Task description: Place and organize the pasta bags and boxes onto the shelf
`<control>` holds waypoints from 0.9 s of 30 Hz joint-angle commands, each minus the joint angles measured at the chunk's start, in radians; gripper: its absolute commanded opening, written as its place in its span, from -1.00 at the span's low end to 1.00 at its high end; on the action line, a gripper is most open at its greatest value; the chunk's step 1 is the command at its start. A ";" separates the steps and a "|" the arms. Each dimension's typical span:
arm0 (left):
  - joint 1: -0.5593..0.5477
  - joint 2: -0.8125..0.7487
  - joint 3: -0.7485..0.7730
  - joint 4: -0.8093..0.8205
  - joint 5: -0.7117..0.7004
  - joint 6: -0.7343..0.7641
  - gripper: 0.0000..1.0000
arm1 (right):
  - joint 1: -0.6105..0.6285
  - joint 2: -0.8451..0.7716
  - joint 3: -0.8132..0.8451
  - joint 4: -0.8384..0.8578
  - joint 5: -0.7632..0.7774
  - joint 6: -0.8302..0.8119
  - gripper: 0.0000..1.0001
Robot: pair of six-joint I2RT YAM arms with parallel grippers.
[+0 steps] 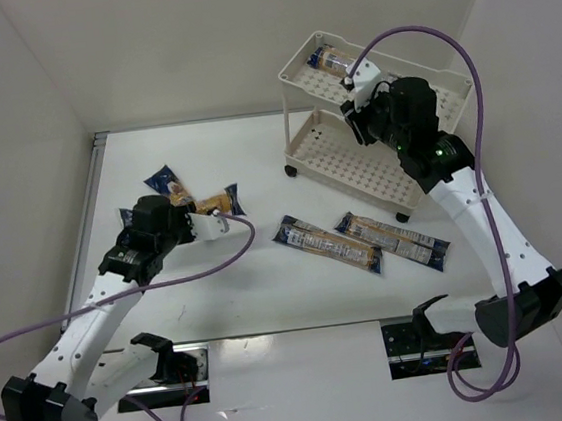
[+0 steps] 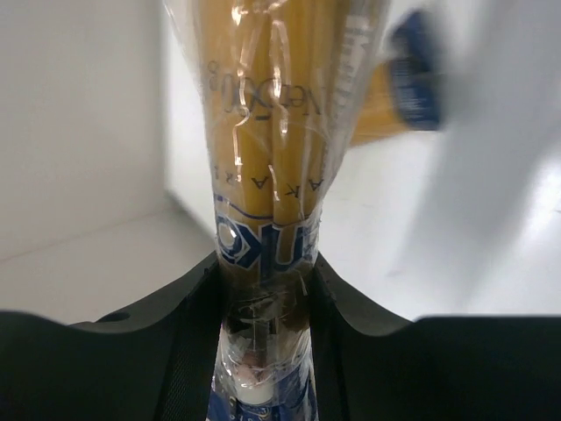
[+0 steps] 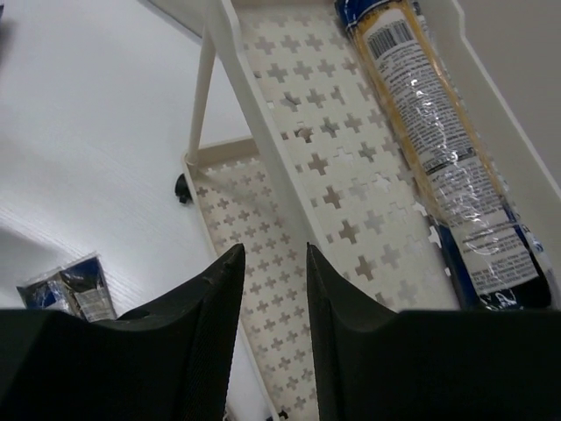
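Note:
The cream-white shelf cart (image 1: 342, 164) stands at the back right. One pasta packet (image 1: 330, 62) lies along the far side of its upper tray; it shows in the right wrist view (image 3: 438, 149). My right gripper (image 1: 354, 114) hangs open and empty over the upper tray's near rim (image 3: 272, 250). My left gripper (image 1: 197, 224) is shut on a pasta packet (image 2: 267, 132), which reaches out on both sides of the fingers. Another packet (image 1: 165, 179) lies just beyond, seen blurred in the left wrist view (image 2: 412, 79). Two more packets (image 1: 327, 244) (image 1: 393, 239) lie side by side mid-table.
The cart's lower tray (image 3: 263, 289) is bare where seen. A packet's dark end (image 3: 66, 289) lies on the table left of the cart. White walls close in the table at the left and back. Purple cables loop from both arms.

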 commanded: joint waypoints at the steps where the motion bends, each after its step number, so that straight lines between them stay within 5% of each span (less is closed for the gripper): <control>1: 0.003 -0.008 0.080 0.333 -0.096 0.128 -1.00 | 0.006 -0.054 -0.015 0.096 0.058 0.038 -0.21; 15: -0.034 0.366 0.624 0.830 0.146 0.397 -1.00 | -0.053 -0.149 -0.047 0.331 0.407 0.061 -0.27; 21: -0.152 0.671 1.174 0.723 0.270 0.431 -1.00 | -0.149 -0.209 -0.094 0.374 0.431 0.102 -0.24; 27: -0.293 0.922 1.465 0.658 0.349 0.422 -1.00 | -0.271 -0.271 -0.105 0.356 0.396 0.162 -0.22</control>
